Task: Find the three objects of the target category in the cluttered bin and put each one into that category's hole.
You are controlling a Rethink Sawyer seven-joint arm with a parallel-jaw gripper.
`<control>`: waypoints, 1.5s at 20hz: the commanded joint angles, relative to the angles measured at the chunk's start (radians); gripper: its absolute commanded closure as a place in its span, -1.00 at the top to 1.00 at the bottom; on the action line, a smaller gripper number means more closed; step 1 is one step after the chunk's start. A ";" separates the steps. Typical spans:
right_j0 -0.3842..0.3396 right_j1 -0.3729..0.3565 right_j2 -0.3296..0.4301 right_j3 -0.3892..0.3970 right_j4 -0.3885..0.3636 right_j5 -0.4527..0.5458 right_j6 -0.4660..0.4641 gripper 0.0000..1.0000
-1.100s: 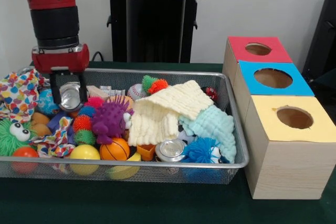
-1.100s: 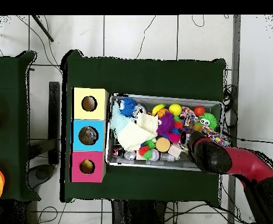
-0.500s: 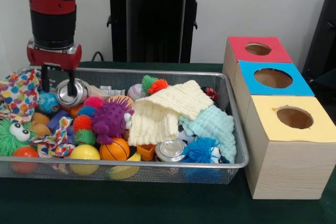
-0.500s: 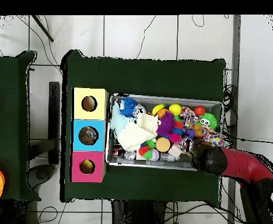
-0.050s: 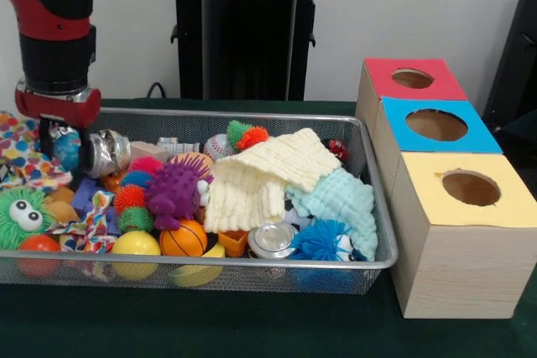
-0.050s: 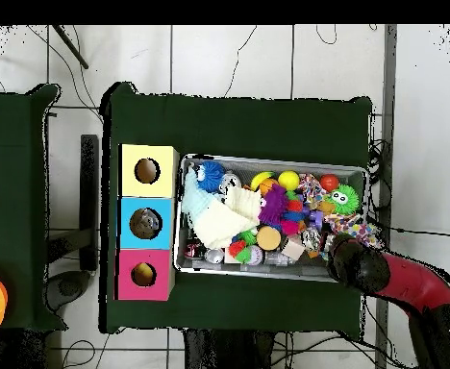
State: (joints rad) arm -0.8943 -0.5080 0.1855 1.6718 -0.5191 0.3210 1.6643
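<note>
Can (image 5: 105,153) beside open jaws in bin (image 5: 252,264) at its end.

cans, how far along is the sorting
Done: the overhead view shows something inside the blue box's hole, but I can't identify it. In hand: nothing; one silver can lies beside the open gripper at the bin's end. Left: another can lies near the bin's front.

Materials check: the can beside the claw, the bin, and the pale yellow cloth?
Can: looks like bare metal, shiny silver with bright reflections. Bin: wire mesh, seemingly metal, since contents show through the grey grid wall. Pale yellow cloth: soft woven fabric, matte, with a waffle-like ribbed texture and draped folds.
</note>
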 commanded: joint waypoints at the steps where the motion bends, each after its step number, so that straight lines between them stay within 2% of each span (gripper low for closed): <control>1: -0.063 0.167 0.000 -0.096 0.015 -0.005 0.071 1.00; 10: -0.042 0.165 0.042 -0.152 0.027 0.065 0.017 1.00; 21: -0.058 0.127 0.047 -0.080 0.023 0.044 0.028 1.00; 27: -0.040 0.169 0.030 -0.062 0.011 -0.010 0.065 1.00; 30: -0.031 0.246 0.014 -0.046 0.008 -0.067 0.110 1.00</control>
State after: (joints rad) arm -0.9391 -0.4397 0.1850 1.6274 -0.5055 0.3211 1.6643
